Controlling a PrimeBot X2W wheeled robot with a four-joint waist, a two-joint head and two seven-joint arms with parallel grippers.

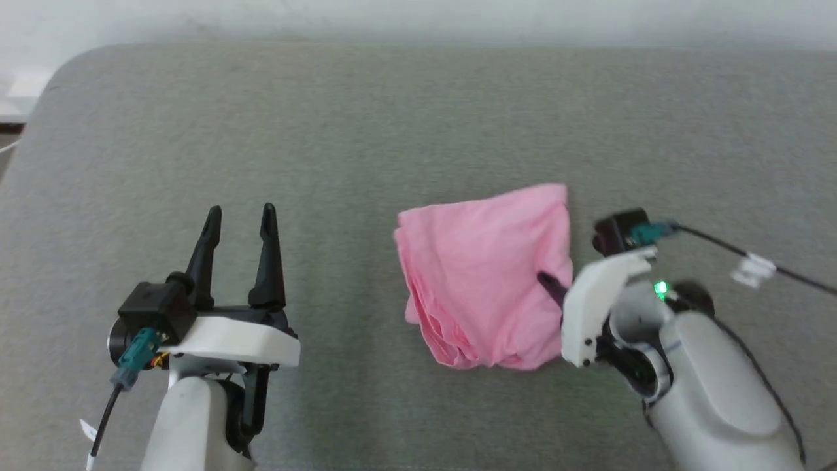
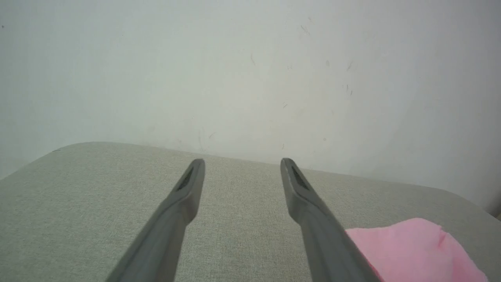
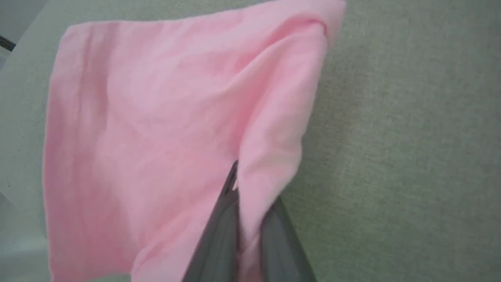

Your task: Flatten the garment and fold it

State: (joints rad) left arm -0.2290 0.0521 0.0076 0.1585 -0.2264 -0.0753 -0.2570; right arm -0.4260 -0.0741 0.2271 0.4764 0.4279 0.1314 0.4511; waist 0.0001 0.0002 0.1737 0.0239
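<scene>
The garment [image 1: 484, 275] is a light pink, wrinkly cloth lying bunched in a rough square on the grey surface, right of centre. My right gripper [image 1: 546, 281] reaches in from the right and is shut on the garment's right edge; in the right wrist view its dark fingers [image 3: 223, 223] pinch a fold of the pink garment [image 3: 156, 129] between them. My left gripper [image 1: 240, 216] rests open at the lower left, well apart from the cloth. In the left wrist view my open left gripper [image 2: 242, 164] points at the wall, with a corner of the garment [image 2: 415, 246] at lower right.
The grey fabric-covered surface [image 1: 327, 118] stretches wide on all sides, with a rounded far-left corner. A pale wall [image 2: 235, 70] stands behind its far edge. A black cable with a white tag [image 1: 752, 268] trails off my right wrist.
</scene>
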